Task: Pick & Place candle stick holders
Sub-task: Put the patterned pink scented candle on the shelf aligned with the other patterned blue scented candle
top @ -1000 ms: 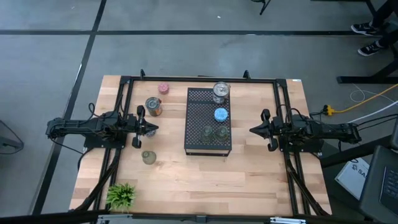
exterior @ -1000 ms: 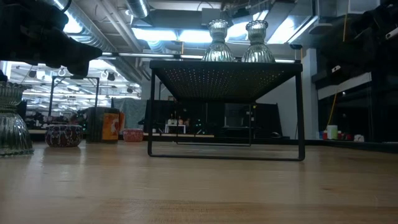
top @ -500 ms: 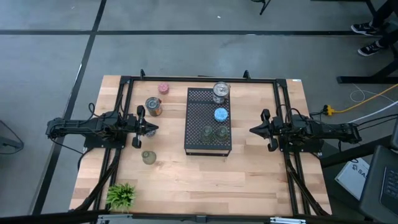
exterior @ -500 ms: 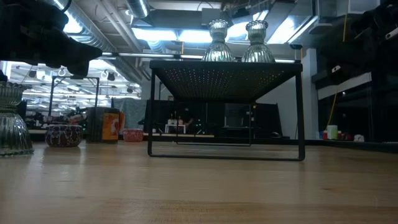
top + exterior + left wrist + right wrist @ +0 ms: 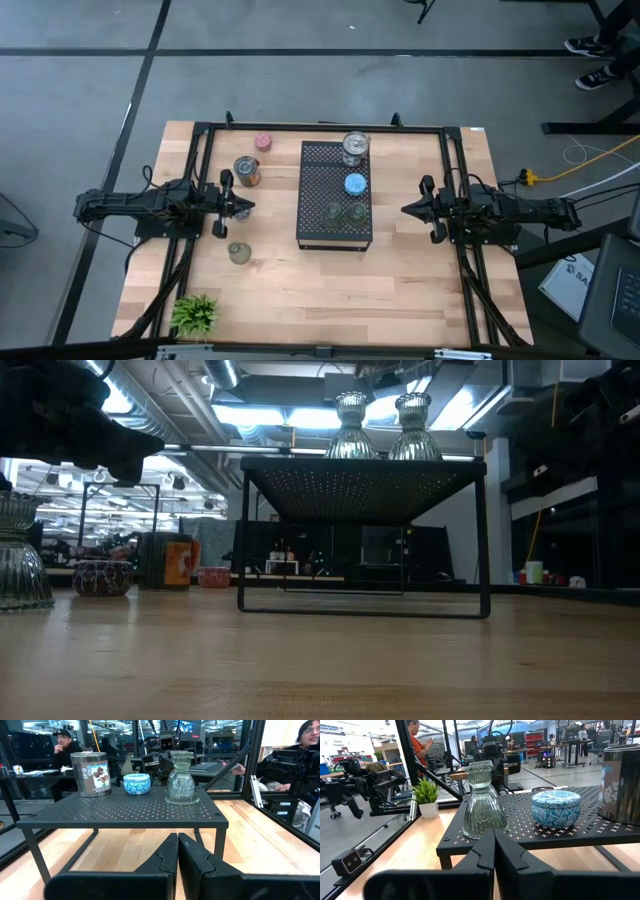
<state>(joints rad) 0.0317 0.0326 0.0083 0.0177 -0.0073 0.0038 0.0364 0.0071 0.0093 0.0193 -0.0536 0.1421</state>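
A black perforated tray [image 5: 335, 230] stands on legs at the table's middle. On it stand a silvery tin [image 5: 355, 148], a blue patterned holder [image 5: 354, 184] and two clear glass holders [image 5: 334, 211] [image 5: 356, 212]. On the table to the tray's left stand a pink holder [image 5: 263, 142], a patterned tin-like holder [image 5: 246, 171] and a clear glass holder [image 5: 238, 252]. My left gripper [image 5: 245, 206] is shut and empty left of the tray, pointing at it [image 5: 177, 851]. My right gripper [image 5: 407, 209] is shut and empty right of the tray [image 5: 493, 846].
A small green plant [image 5: 194, 313] stands at the table's near left corner. A black frame [image 5: 320, 127] runs along the table's far edge and sides. People sit and stand in the room beyond the table.
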